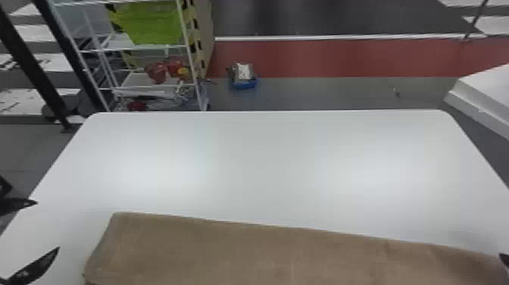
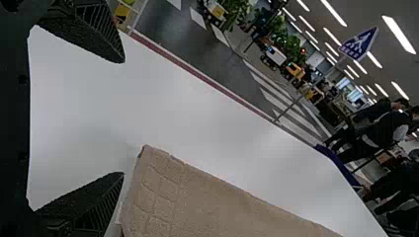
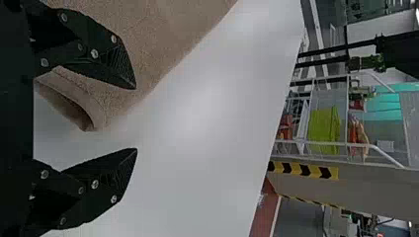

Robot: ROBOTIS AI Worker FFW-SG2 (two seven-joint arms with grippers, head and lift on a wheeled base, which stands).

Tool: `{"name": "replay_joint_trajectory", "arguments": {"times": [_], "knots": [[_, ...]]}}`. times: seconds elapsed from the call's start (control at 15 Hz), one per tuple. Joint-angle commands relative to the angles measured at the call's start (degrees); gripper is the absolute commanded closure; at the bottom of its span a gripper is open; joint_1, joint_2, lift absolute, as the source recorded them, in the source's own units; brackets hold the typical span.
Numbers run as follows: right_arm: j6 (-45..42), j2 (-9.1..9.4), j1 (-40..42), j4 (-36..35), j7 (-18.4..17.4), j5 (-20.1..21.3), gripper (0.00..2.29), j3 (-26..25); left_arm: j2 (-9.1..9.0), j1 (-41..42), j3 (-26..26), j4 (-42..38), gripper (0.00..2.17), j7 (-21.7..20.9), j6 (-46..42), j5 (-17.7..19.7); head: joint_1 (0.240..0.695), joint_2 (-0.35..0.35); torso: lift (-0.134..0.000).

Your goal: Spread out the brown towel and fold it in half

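Note:
At the lower left of the head view my left gripper (image 1: 48, 225) stands open beside the left end of the brown towel (image 1: 265, 250), which lies flat along the near part of the table. A fingertip of my right gripper (image 1: 504, 259) shows at the right edge, by the towel's right end. In the left wrist view the left gripper (image 2: 123, 117) has nothing between its fingers, and the towel's corner (image 2: 148, 160) lies just past them. The right wrist view has the right gripper (image 3: 136, 118) half open, one finger over the towel (image 3: 148, 34), whose end curls up near the finger bases.
The white table (image 1: 265, 163) extends beyond the towel to its far edge. Behind it stand a wire shelf (image 1: 140, 47) with a green cloth and a small blue bin (image 1: 243, 81) on the floor. A white block (image 1: 488, 94) is at the far right.

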Motion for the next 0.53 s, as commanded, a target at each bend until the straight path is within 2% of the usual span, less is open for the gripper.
{"name": "replay_joint_trajectory", "arguments": {"times": [0.0, 0.13, 0.2, 0.33, 0.47], "knots": [[-3.3, 1.07, 0.1, 0.3, 0.2, -0.1, 0.79, 0.9, -0.12, -0.2, -0.3, 0.0, 0.07, 0.1, 0.0, -0.2, 0.695, 0.08, -0.134], [-4.4, 1.07, 0.1, 0.5, 0.2, 0.7, 0.8, 1.8, -0.29, -0.2, -0.3, 0.1, 0.08, 0.0, -0.2, -0.2, 0.695, 0.092, -0.134], [-5.4, 1.07, 0.1, 0.9, 0.2, 2.2, 1.0, 2.8, -0.29, -0.2, -0.2, 0.3, 0.08, 0.1, -0.4, -0.2, 0.695, 0.102, -0.134], [-9.1, 1.07, 0.4, 2.0, 0.2, 5.2, 1.02, 4.5, -0.29, -0.1, -0.2, 0.3, 0.08, 0.1, -0.5, -0.3, 0.695, 0.112, -0.134], [-11.6, 0.9, 0.1, 4.0, 0.2, 6.5, 1.02, 5.8, -0.38, -0.1, -0.3, 0.4, 0.08, 0.2, -0.7, -0.3, 0.695, 0.122, -0.134]]}}
